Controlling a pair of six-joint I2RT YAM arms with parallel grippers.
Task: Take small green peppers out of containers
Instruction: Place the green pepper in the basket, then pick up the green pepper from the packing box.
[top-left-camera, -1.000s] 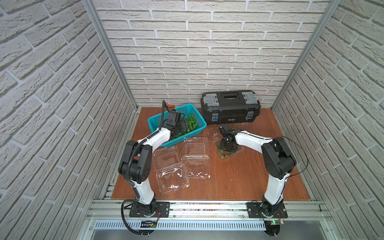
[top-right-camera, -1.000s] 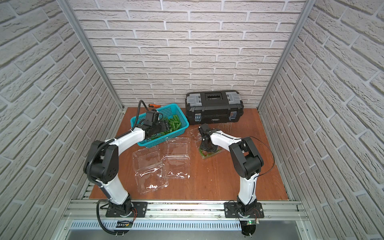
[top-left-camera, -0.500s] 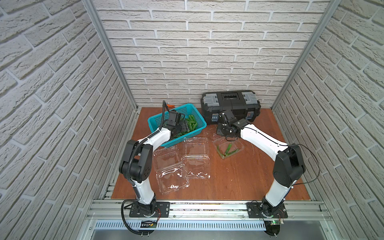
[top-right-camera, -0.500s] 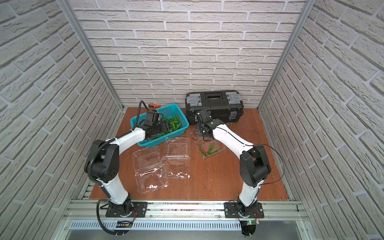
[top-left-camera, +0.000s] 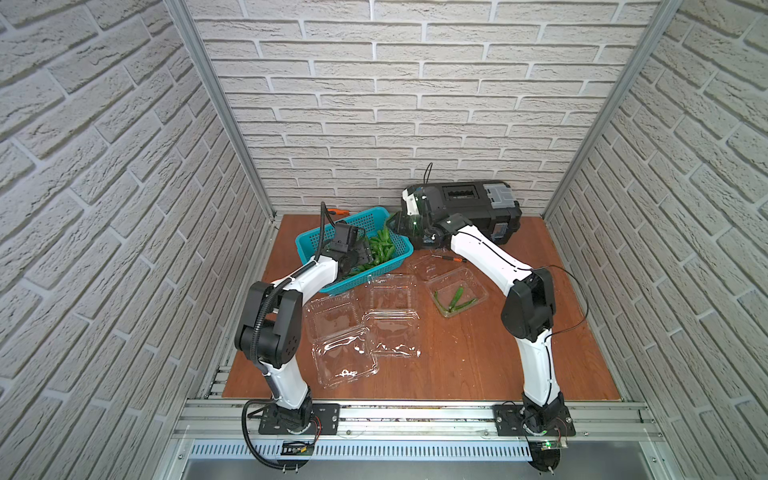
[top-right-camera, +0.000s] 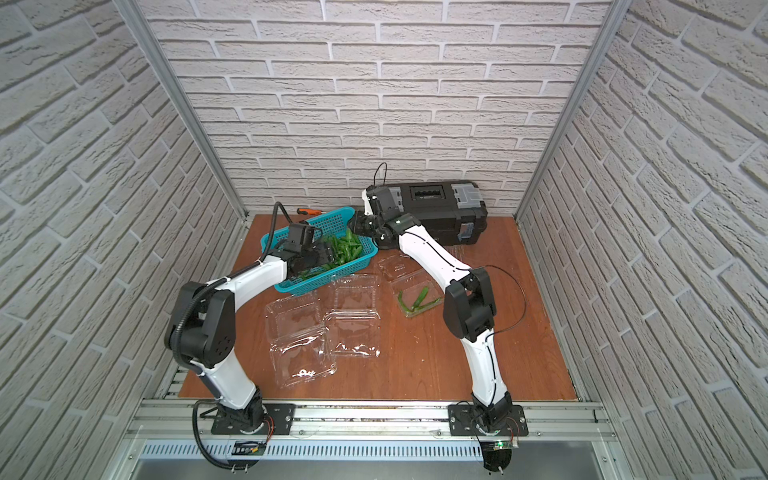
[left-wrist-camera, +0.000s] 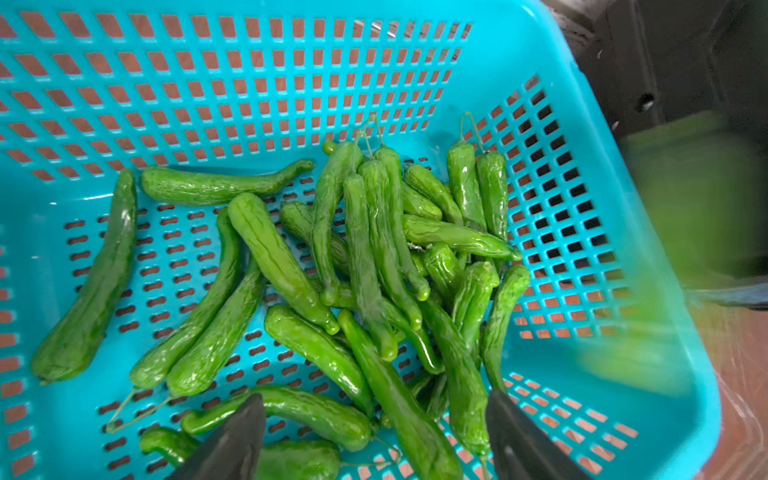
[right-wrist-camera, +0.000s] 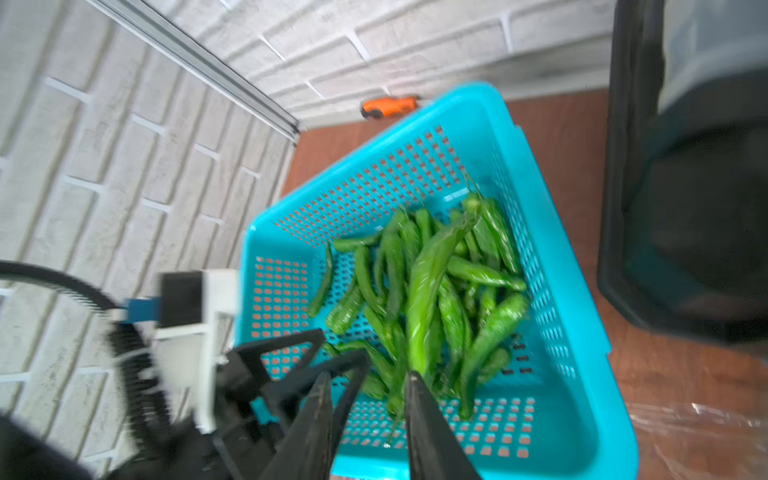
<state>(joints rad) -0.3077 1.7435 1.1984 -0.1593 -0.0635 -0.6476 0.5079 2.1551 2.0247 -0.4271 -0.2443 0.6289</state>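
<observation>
Clear containers (top-left-camera: 392, 291) numbered three, one holding perhaps three small green peppers (top-left-camera: 456, 296); left gripper (left-wrist-camera: 374, 399) stood wide, right gripper (right-wrist-camera: 368, 376) parted.

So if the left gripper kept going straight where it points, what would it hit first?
Most likely the green peppers heaped in the blue basket: the left gripper, open, points at them. How far above them it hangs is hard to judge.
</observation>
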